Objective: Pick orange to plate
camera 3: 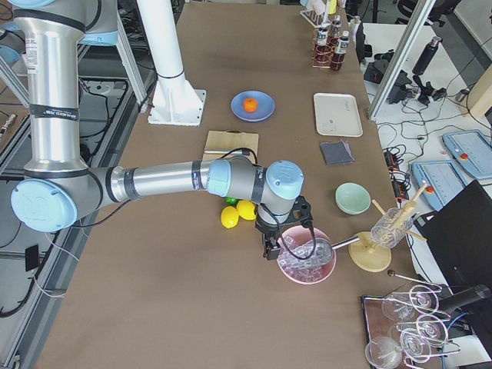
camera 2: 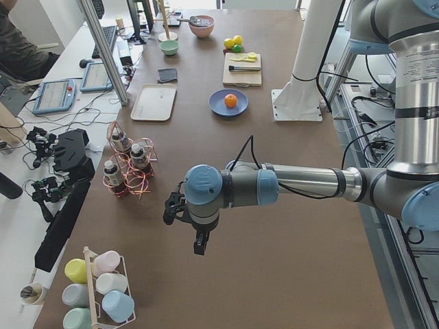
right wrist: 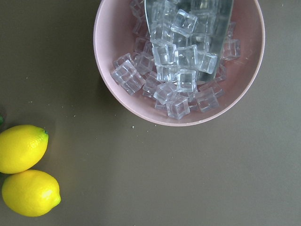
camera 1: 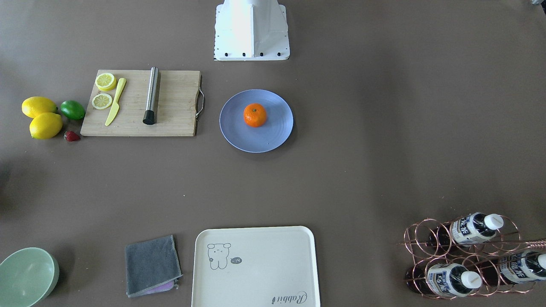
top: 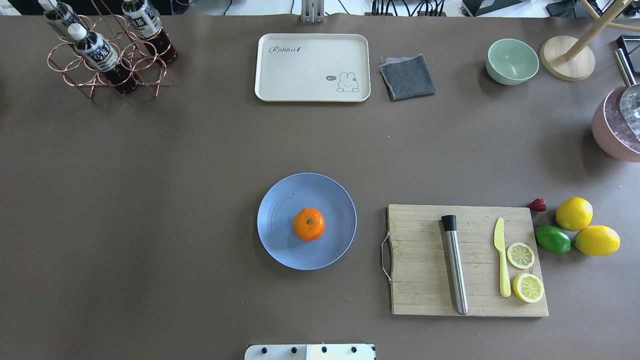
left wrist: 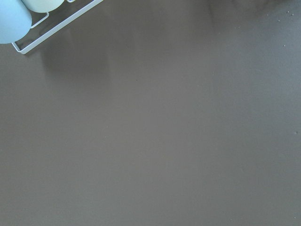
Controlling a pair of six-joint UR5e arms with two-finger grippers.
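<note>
The brown-covered table (top: pixel 150 200) carried every item. The overhead and front-facing views showed its central area with no arm over it.

The left arm (camera 2: pixel 302 181) appeared only in the left side view, stretched out high over the table end well apart from the fruit. The right arm (camera 3: pixel 161 181) appeared only in the right side view, reaching toward the opposite end. Only the left posture read as parked clear of the work area.

The rectangular wooden cutting board (top: pixel 420 250) lay beside the plate and apart from it.

The round pink bowl of ice cubes (right wrist: pixel 104 47) lay directly under the right wrist camera, with two yellow lemons (right wrist: pixel 21 148) nearby. The overhead view cropped this bowl at its edge.

The round blue-grey plate (top: pixel 280 240) sat near the table centre, in front of the robot base.

The small bright-orange orange (top: pixel 308 224) rested on the plate, near its middle, stem dot upward. The task was therefore judged complete.

The left gripper (camera 2: pixel 199 243) and right gripper (camera 3: pixel 270 247) showed in side views only, so their opening could not be determined. Neither was near the orange.
</note>
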